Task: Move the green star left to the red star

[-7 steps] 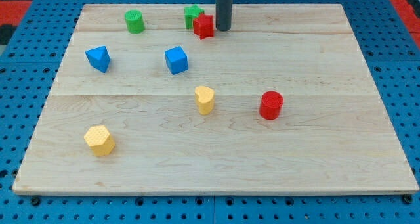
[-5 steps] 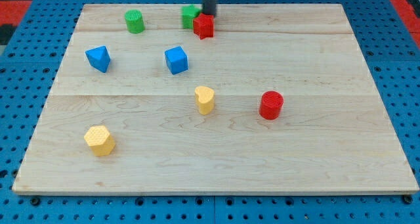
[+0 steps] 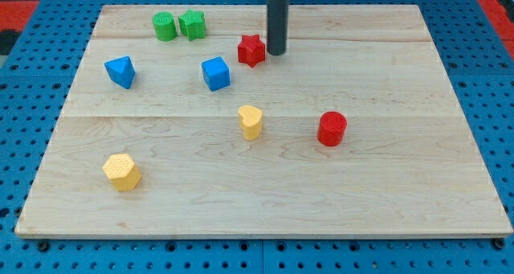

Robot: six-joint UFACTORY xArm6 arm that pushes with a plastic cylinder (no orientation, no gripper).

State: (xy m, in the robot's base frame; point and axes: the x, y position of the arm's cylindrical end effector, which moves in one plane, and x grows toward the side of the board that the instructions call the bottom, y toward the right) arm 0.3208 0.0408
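The green star point(image 3: 192, 24) sits near the view's top left, touching the right side of a green cylinder point(image 3: 165, 26). The red star point(image 3: 251, 50) lies lower and to the right of it, well apart from it. My tip point(image 3: 276, 53) is down on the board just right of the red star, close to it or touching it.
A blue block point(image 3: 120, 71) and a blue cube point(image 3: 215, 73) lie left of the red star. A yellow heart point(image 3: 250, 121), a red cylinder point(image 3: 331, 128) and a yellow hexagon point(image 3: 121, 171) lie lower on the wooden board point(image 3: 418, 186).
The green star slid left from beside the red star to the green cylinder. The red star shifted slightly down. My tip moved from the top edge to the red star's right.
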